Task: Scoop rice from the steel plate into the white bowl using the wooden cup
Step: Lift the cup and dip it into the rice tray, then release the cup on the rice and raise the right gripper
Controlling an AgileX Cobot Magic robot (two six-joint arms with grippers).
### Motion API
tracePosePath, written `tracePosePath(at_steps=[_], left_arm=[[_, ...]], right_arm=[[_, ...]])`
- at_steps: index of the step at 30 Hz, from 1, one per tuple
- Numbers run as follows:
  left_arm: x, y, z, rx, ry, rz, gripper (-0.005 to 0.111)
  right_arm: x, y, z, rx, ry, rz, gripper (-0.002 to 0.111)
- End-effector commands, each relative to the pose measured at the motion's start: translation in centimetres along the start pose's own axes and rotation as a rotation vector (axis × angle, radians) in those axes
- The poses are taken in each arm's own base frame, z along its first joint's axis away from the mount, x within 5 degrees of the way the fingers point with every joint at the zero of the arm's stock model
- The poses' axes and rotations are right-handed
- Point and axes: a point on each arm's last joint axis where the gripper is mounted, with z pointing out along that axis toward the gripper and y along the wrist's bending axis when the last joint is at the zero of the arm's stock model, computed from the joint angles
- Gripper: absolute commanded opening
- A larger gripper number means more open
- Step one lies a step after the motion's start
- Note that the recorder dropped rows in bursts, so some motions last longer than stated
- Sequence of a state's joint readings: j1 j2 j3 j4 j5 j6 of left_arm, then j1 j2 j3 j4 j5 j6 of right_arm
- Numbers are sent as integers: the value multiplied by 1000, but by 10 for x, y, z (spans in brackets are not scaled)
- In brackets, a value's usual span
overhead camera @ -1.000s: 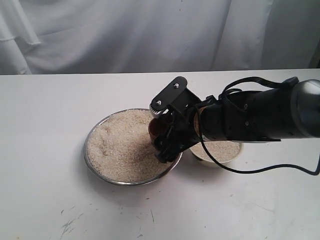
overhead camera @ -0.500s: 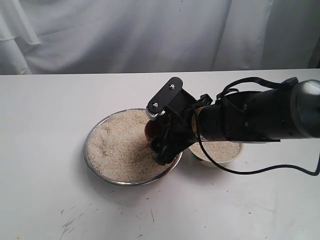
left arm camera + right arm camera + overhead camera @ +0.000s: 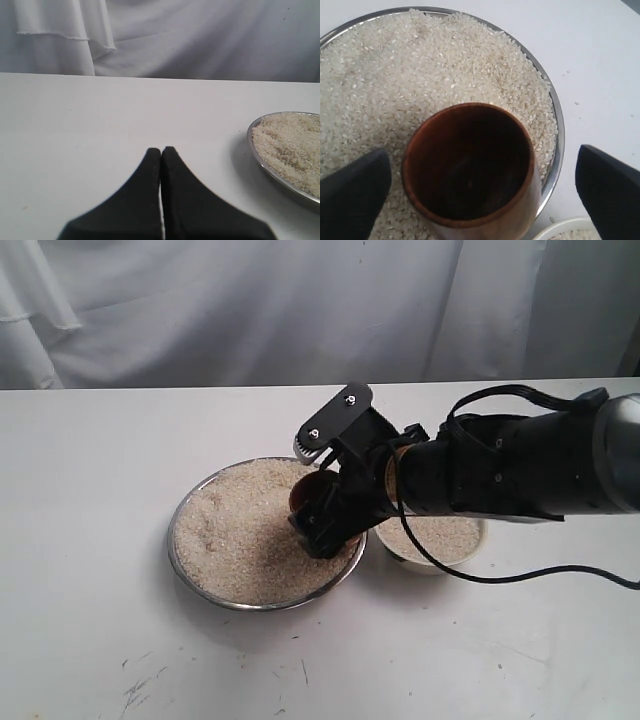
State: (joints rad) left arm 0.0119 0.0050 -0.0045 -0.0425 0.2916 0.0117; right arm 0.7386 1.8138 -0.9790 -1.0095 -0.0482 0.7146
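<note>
The steel plate (image 3: 178,558) is heaped with rice (image 3: 235,530). The wooden cup (image 3: 306,492) sits tilted on the rice at the plate's right side, mouth up and empty (image 3: 467,160). My right gripper (image 3: 315,490) straddles the cup, open; in the right wrist view its fingers (image 3: 355,192) stand wide on both sides (image 3: 481,152), with a clear gap on one side. The white bowl (image 3: 435,568) stands just right of the plate, holds some rice and is partly hidden by my arm. My left gripper (image 3: 161,149) is shut over bare table beside the plate (image 3: 260,162).
The white table (image 3: 90,460) has small dark scuffs near its front edge (image 3: 140,685). A white cloth backdrop (image 3: 250,310) hangs behind it. My right arm and its cable (image 3: 520,575) lie over the bowl's side of the table.
My right gripper has turned and lifted slightly around the cup, its upper finger swinging up and to the right. The cup has stayed at about the same spot on the rice.
</note>
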Motion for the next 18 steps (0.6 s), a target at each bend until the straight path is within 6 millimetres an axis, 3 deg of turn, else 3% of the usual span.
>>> tracePosePath(at_steps=[1,8,11,15,18], left_arm=[[1,0,0,2,-7,-4,0],[1,0,0,2,-7,-4,0],[1,0,0,2,-7,-4,0],[1,0,0,2,-7,-4,0],[1,0,0,2,-7,-4,0]], right_arm=[[-16,-3,-16,11,-66,-9,90],[-33,-11,-46,71,-123,-21,90],[-33,-16,-55,125,-96,-16,84],[-30,-23,-63,201,-36,-6,65],[-27,-28,-67,248,9,28,37]])
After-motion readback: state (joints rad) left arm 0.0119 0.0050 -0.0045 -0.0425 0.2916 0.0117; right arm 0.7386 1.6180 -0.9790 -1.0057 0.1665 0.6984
